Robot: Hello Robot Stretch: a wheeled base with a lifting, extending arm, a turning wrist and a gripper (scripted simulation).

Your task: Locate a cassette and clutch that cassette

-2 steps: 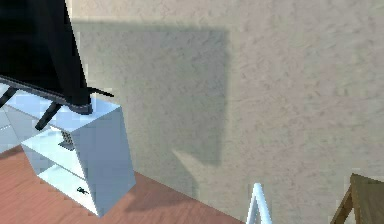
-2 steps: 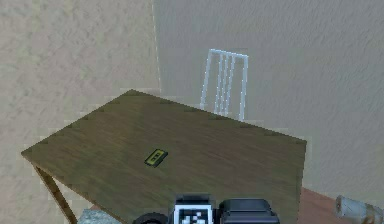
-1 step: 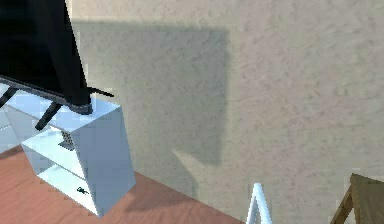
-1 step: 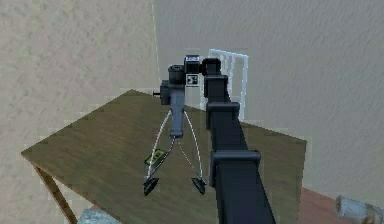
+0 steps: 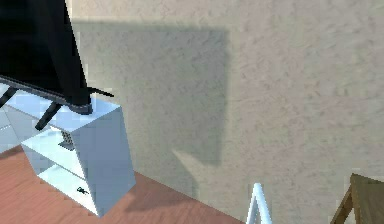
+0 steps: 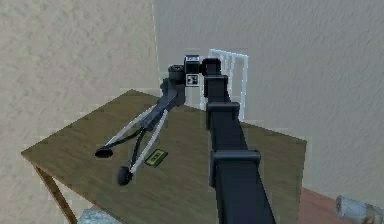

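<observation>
Arm point(image 6: 230, 140): stretched out over your desk point(image 6: 80, 140), fingers point(image 6: 133, 128) slanting down to its top.
Jaws: they are open and grasp nothing.
Desk: small flat green thing point(image 6: 155, 157) beside the fingers.

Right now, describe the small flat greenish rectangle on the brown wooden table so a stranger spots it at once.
Start at the brown wooden table. On its top, just left of the dark square arm bar, lies a small flat greenish rectangle with a dark middle. Unlike the thin dark fingers beside it, it is pale, flat and boxy.
</observation>
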